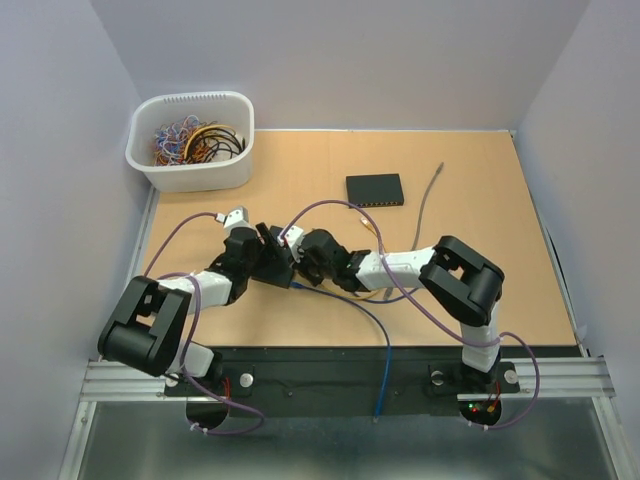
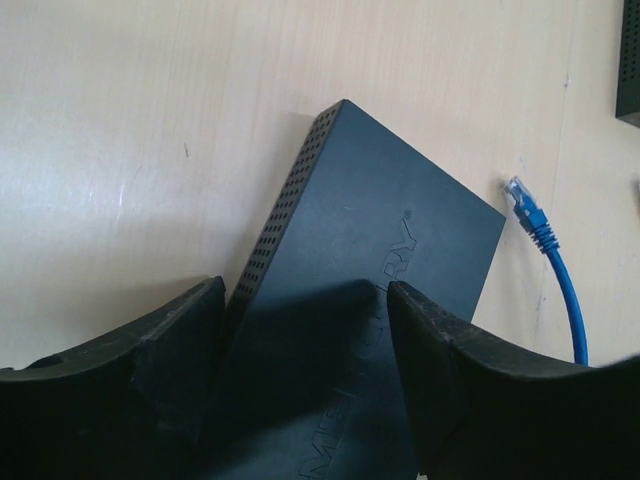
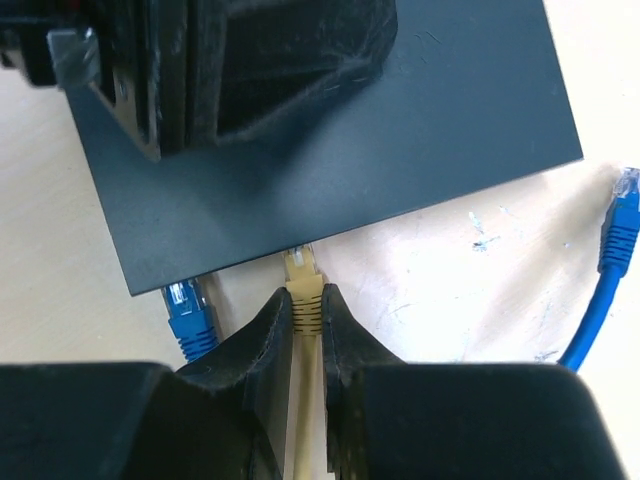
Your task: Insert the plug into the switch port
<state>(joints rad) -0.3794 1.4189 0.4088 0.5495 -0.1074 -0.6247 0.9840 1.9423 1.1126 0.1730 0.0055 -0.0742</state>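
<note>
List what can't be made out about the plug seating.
- Right wrist: ports hidden under the switch's top; beige plug's seating unclear.
- Top external: this switch hidden beneath left gripper and right gripper.
- Left wrist: switch's near end cut off at bottom; no ports shown.

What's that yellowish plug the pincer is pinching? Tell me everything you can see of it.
The tan plug ends a tan cable: a clear plastic tip, then a ribbed, rubbery-looking sleeve. The right pincer pinches it by the sleeve, tip pointing at the black switch and meeting its edge; whether it has entered a port is hidden. A blue plug lies just beside it.
</note>
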